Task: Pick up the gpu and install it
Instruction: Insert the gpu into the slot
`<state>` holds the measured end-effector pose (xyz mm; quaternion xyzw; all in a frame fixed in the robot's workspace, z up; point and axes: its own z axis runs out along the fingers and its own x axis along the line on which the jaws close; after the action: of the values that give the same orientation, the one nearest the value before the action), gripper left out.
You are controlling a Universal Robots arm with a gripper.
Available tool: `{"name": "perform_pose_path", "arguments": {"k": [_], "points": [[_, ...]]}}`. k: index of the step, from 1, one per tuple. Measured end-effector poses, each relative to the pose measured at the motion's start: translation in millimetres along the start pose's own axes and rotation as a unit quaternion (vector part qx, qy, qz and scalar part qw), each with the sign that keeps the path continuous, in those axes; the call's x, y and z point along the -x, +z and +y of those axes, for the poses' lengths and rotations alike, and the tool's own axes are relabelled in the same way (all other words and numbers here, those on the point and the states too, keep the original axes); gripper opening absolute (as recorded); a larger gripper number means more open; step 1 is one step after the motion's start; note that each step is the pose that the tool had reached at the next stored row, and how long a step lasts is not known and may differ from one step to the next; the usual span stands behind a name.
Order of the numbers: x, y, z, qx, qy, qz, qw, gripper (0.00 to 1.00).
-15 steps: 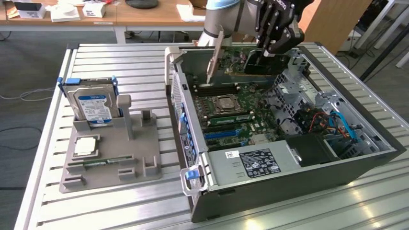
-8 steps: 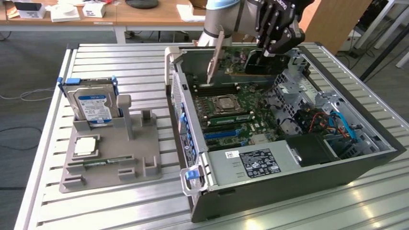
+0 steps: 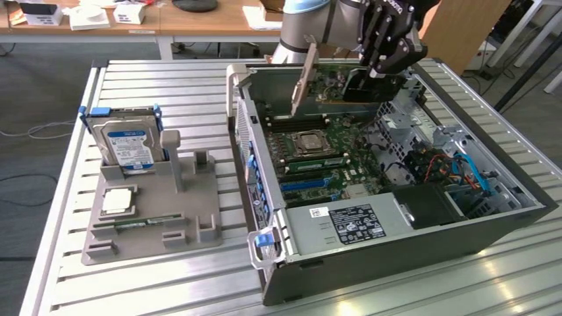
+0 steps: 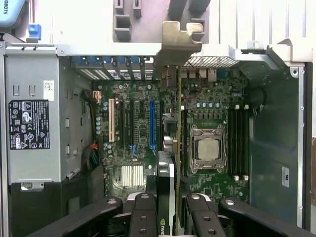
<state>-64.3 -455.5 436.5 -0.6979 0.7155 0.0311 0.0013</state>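
The gpu (image 3: pixel 338 89), a dark card with a black cooler face and a silver end bracket (image 3: pixel 304 76), hangs upright over the open computer case (image 3: pixel 491 224), well above the motherboard (image 3: pixel 320 161). My gripper (image 3: pixel 380 69) comes down from above and is shut on the card's upper edge. In the wrist view the gpu (image 4: pixel 167 173) runs edge-on away from my gripper (image 4: pixel 170 217), between the black fingers (image 4: pixel 143 212). Its bracket (image 4: pixel 177 42) sits at the case's rear slot wall. The card lines up between the blue expansion slot (image 4: pixel 152 126) and the processor socket (image 4: pixel 206 148).
A grey holder (image 3: pixel 189 197) stands on the slatted table (image 3: pixel 131 289) at the exterior view's left, carrying a hard drive (image 3: pixel 127 145), a processor (image 3: pixel 118 199) and a memory stick (image 3: pixel 136 224). Inside the case are the power supply (image 3: pixel 351 224) and blue cables (image 3: pixel 470 171).
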Motion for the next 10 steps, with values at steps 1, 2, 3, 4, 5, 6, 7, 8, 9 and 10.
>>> {"name": "perform_pose_path", "arguments": {"k": [1, 2, 3, 4, 5, 6, 7, 8, 9, 10], "points": [[0.0, 0.0, -0.2, 0.0000, -0.001, 0.0000, 1.0000, 0.27], [0.0, 0.0, -0.2, 0.0000, -0.001, 0.0000, 1.0000, 0.27], [0.0, 0.0, -0.2, 0.0000, -0.001, 0.0000, 1.0000, 0.27], [0.0, 0.0, -0.2, 0.0000, -0.001, 0.0000, 1.0000, 0.27], [0.1, 0.1, -0.1, -0.0010, -0.001, -0.0001, 1.0000, 0.27], [0.1, 0.1, -0.1, -0.0033, -0.001, -0.0001, 1.0000, 0.27], [0.1, 0.0, -0.1, -0.0062, -0.002, 0.0000, 1.0000, 0.27], [0.1, 0.0, -0.1, -0.0090, -0.003, -0.0001, 1.0000, 0.27], [0.1, 0.1, -0.1, -0.0116, -0.005, -0.0002, 0.9999, 0.27], [0.1, 0.2, -0.1, -0.0139, -0.006, -0.0002, 0.9999, 0.27]]}}
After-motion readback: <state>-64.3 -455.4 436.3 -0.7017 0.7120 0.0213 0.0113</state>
